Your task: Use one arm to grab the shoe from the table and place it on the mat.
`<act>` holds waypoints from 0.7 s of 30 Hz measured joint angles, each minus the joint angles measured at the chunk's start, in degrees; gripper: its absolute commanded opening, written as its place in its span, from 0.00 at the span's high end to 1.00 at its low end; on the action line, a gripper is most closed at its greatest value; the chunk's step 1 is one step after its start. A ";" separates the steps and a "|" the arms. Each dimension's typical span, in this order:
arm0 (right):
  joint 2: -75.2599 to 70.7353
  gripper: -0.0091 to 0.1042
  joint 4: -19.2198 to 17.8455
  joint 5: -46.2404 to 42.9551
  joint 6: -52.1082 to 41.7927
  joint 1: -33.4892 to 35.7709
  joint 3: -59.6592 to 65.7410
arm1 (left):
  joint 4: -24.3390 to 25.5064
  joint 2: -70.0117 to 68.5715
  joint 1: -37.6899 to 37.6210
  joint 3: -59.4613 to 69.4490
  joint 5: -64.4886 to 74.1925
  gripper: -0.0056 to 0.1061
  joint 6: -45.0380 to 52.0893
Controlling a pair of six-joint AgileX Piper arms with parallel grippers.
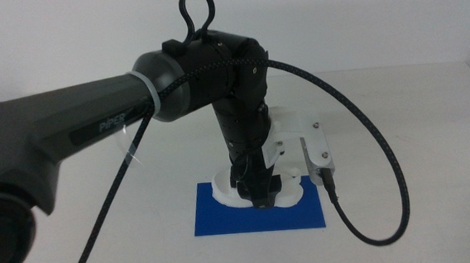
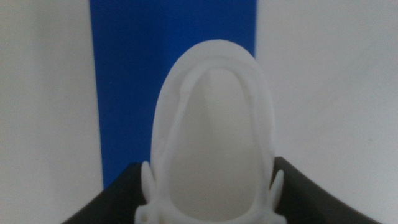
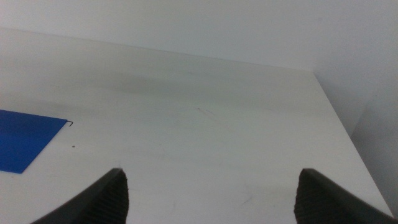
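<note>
Looming left arm hides most of the shoe above the mat, fingers clamped on it; right fingers apart.

Faint lettering on the arm seems to read "PIPER"; no other text shows.

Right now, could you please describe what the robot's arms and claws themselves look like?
The left arm is large, dark grey to black and jointed, with faint PIPER lettering, a pale ring at one joint, a braided black cable looping off it, and a white block near its claw. The right claw shows only two dark, textured jaw tips.
</note>
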 measured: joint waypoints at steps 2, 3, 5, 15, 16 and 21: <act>0.00 0.23 0.00 0.00 0.00 0.00 0.00 | 0.00 0.97 0.34 0.00 -0.74 0.92 -0.86; 0.00 0.23 0.00 0.00 0.00 0.00 0.00 | 0.00 1.38 0.60 0.00 -1.24 0.92 -1.12; 0.00 0.23 0.00 0.00 0.00 0.00 0.00 | 0.00 2.24 0.79 0.00 -2.15 0.92 -1.25; 0.00 0.23 0.00 0.00 0.00 0.00 0.00 | -0.59 4.99 0.87 0.00 -3.14 0.92 -1.21; 0.00 0.23 0.00 0.00 0.00 0.00 0.00 | -0.59 5.36 0.87 0.00 -3.14 0.92 -1.21; 0.00 0.23 0.00 0.00 0.00 0.00 0.00 | -0.39 6.01 0.87 0.00 -3.38 0.92 -1.21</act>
